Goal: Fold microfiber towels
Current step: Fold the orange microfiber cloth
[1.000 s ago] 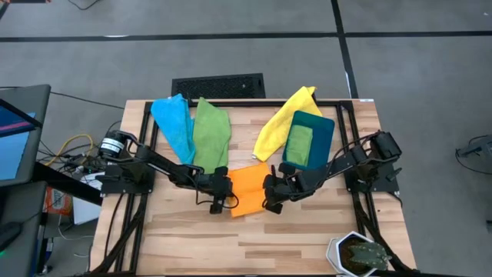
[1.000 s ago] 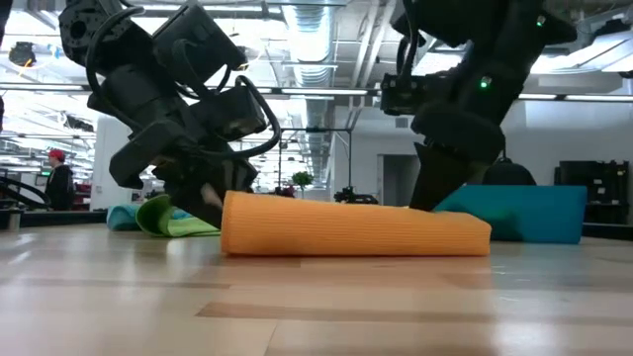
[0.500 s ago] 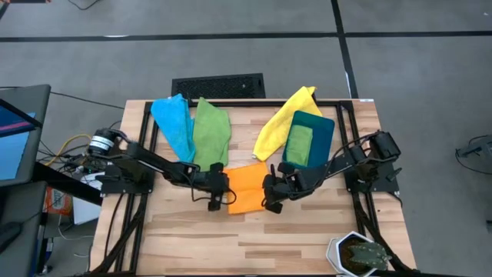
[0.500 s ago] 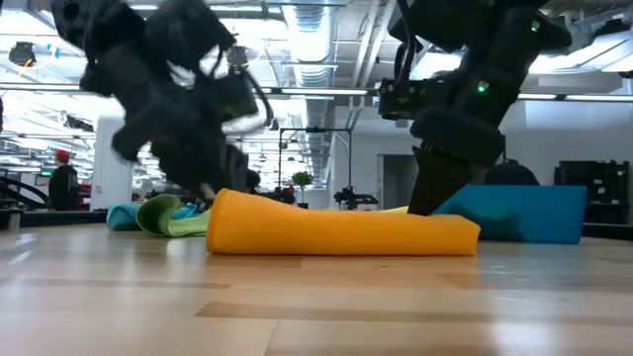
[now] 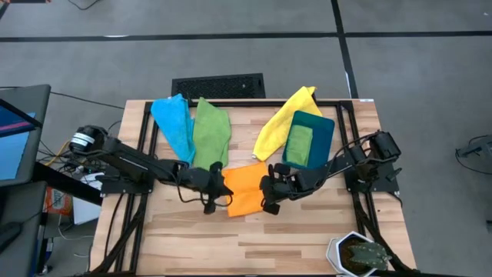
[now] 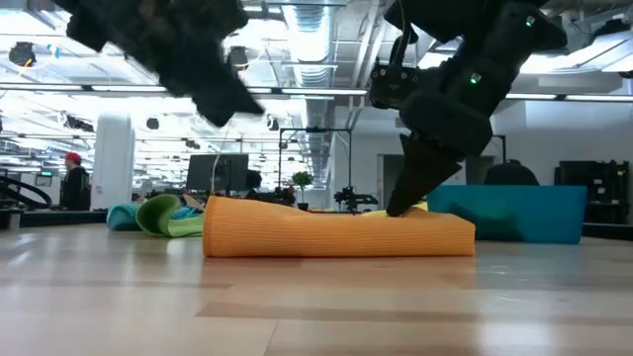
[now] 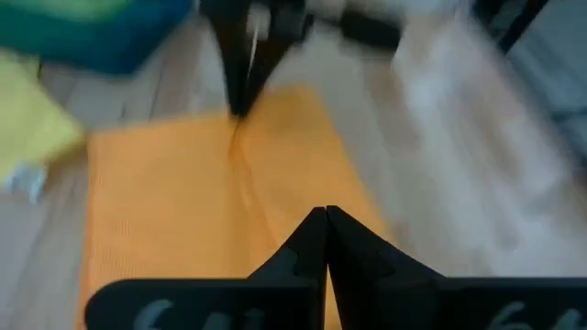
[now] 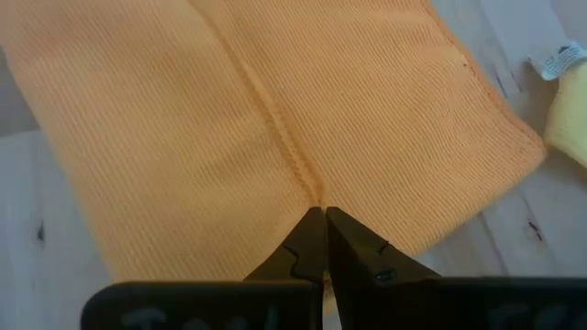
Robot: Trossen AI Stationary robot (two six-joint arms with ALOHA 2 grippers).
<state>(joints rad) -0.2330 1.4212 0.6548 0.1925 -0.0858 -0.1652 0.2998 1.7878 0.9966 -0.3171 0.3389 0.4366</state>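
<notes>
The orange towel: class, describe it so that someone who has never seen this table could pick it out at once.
Start at the wooden table and go to its middle, between the left gripper and the right gripper. There lies the orange towel, folded into a flat pad. The light blue towel, green towel and yellow towel lie farther back, unfolded; only this one is orange.

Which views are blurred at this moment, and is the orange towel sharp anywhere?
Left wrist view: smeared throughout, orange towel soft. Low view: left arm streaked with blur, right gripper crisp, bright ceiling lights behind. Right wrist view: sharp, the towel's ribbed weave and seam clear. High view: evenly lit, in focus.
</notes>
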